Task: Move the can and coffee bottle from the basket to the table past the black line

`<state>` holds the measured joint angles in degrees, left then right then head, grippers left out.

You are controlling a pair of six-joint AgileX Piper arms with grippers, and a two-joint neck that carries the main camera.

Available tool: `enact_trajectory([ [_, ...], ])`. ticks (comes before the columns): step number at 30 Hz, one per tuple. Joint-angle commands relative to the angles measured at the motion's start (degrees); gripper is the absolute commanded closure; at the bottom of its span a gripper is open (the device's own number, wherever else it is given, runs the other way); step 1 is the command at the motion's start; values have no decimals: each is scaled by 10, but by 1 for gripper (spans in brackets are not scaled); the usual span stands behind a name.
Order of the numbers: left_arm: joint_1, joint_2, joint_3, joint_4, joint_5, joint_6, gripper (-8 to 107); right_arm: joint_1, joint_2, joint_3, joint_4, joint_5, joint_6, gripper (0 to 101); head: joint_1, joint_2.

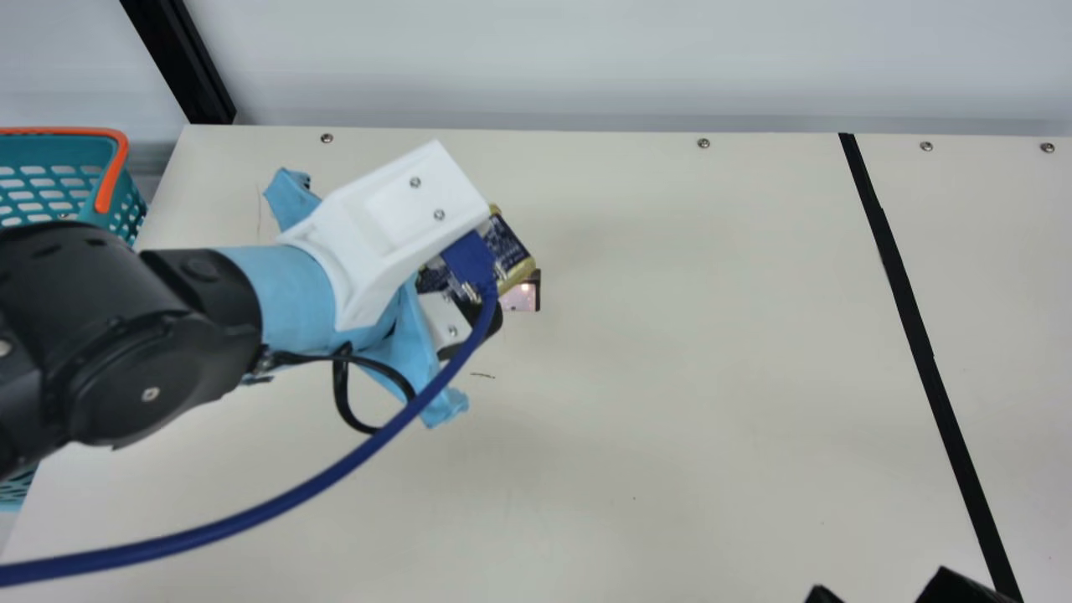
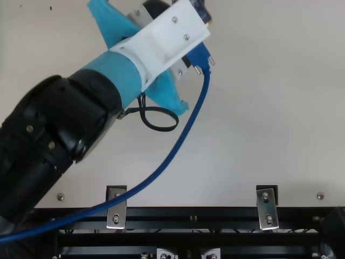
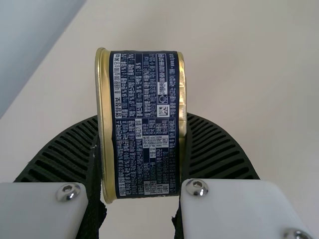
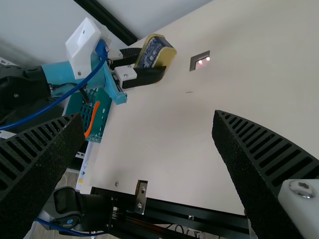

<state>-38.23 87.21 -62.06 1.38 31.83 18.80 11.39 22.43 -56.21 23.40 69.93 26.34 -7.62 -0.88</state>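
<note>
In the main view my left gripper [image 1: 459, 289] is over the left half of the table, shut on the can [image 1: 511, 251], which is gold with a dark blue label. The left wrist view has the can [image 3: 144, 124] squeezed between both ribbed fingers of the left gripper [image 3: 142, 154]. Seen in the right wrist view, the can [image 4: 155, 54] is held tilted. My right gripper [image 1: 888, 591] is at the main view's bottom edge, near the black line [image 1: 913, 322]; in its own wrist view the right gripper [image 4: 148, 118] stands open with nothing between its fingers. My left arm partly covers the basket [image 1: 107, 172].
The teal basket with its orange handle stands off the table's left edge. A small rectangular cutout [image 1: 524, 296] lies in the table beside the can. Bare tabletop [image 1: 687, 352] stretches from the left gripper to the black line. A blue cable [image 1: 335, 476] trails from the left arm.
</note>
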Motion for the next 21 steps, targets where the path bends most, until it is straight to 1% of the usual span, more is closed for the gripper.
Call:
enact_trajectory([
  [1, 2, 10, -3, -46, 25, 111, 89, 0, 0, 0, 0, 0, 0, 0, -1, -2],
  [7, -3, 50, -16, -100, 63, 225, 89, 0, 0, 0, 0, 0, 0, 0, -1, -2],
  [10, -10, 76, -23, -115, 79, 271, 89, 0, 0, 0, 0, 0, 0, 0, -1, -2],
  [16, -27, 125, -39, -133, 115, 340, 89, 0, 0, 0, 0, 0, 0, 0, -1, -2],
  [21, -35, 152, -55, -134, 146, 375, 89, 0, 0, 0, 0, 0, 0, 0, -1, -2],
])
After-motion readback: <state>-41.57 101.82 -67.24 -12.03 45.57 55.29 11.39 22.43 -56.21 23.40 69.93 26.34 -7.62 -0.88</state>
